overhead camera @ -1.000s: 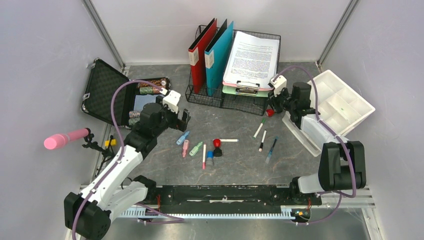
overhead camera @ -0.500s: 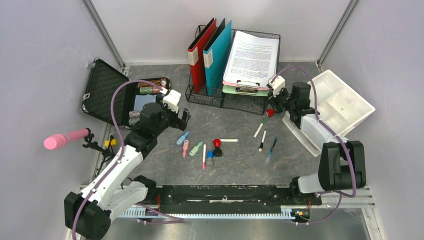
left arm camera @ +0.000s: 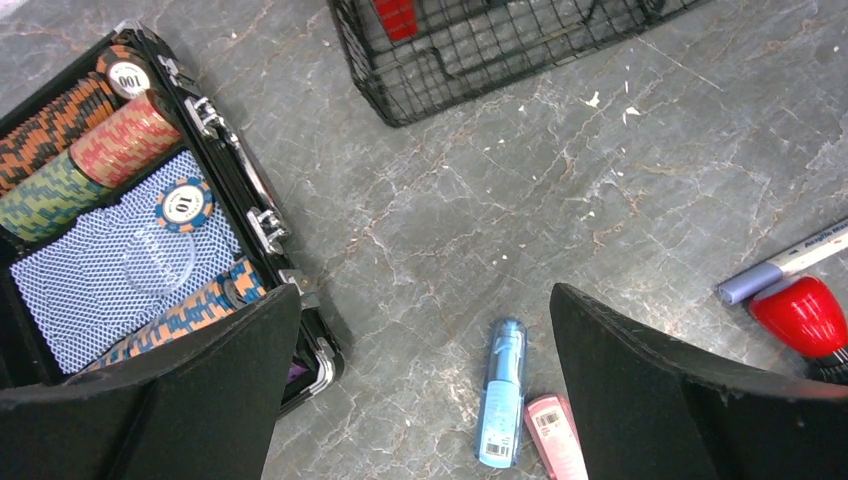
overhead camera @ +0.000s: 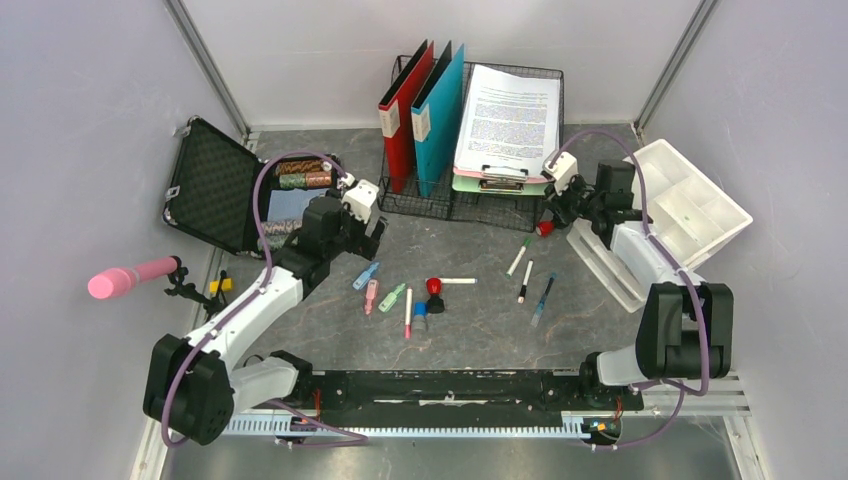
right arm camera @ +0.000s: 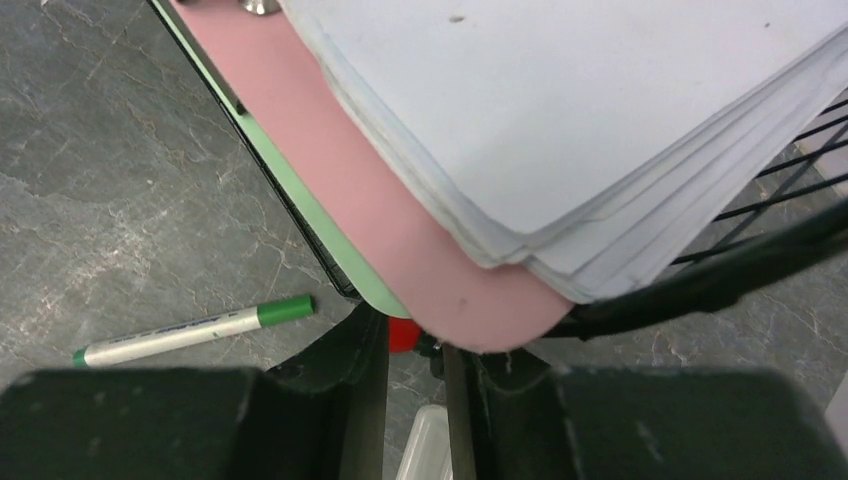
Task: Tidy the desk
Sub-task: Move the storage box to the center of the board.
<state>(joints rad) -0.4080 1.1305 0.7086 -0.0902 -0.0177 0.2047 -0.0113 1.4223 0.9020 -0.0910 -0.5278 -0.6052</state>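
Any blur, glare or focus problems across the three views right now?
Top external: even diffuse light, soft shadows, desk sharp, no glare. Left wrist: desk veins and light-blue pen crisp; the open left hand is near-black with soft edges. Right wrist: paper stack close and slightly washed out; right hand blurred along the bottom; green marker legible.

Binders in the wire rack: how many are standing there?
2. The red binder stands at the left end of the wire rack; the teal binder stands right beside it, on its right. A thin one behind them could be hidden.
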